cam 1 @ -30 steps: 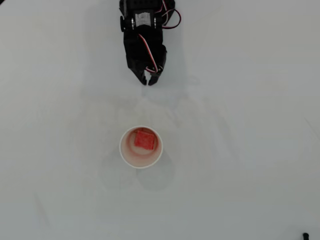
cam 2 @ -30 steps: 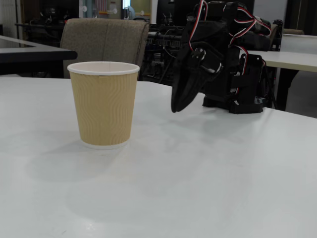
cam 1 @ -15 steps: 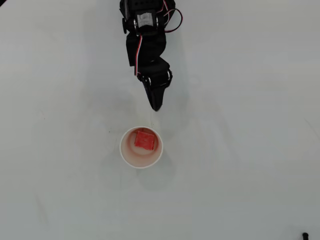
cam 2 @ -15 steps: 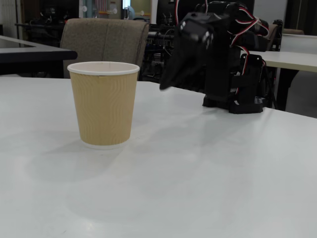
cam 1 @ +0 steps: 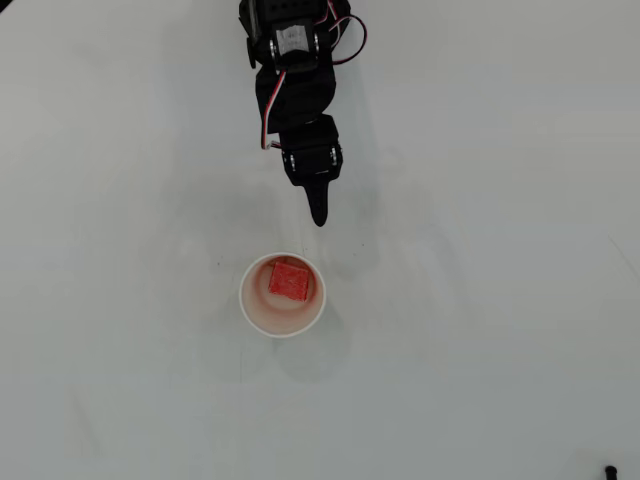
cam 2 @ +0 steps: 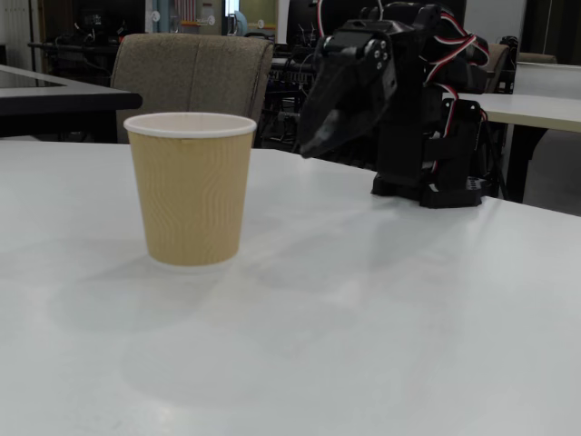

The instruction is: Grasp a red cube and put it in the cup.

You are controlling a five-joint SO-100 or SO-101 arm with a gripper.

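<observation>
In the overhead view the cup [cam 1: 283,294] stands upright on the white desk [cam 1: 120,300], and the red cube [cam 1: 290,281] already lies inside it, so the task looks done. Just beyond the cup's far rim the tool [cam 1: 319,212] hangs empty, pressed together to a point, clear of the cup. The desk to the right is bare, with wide room to retreat.
</observation>
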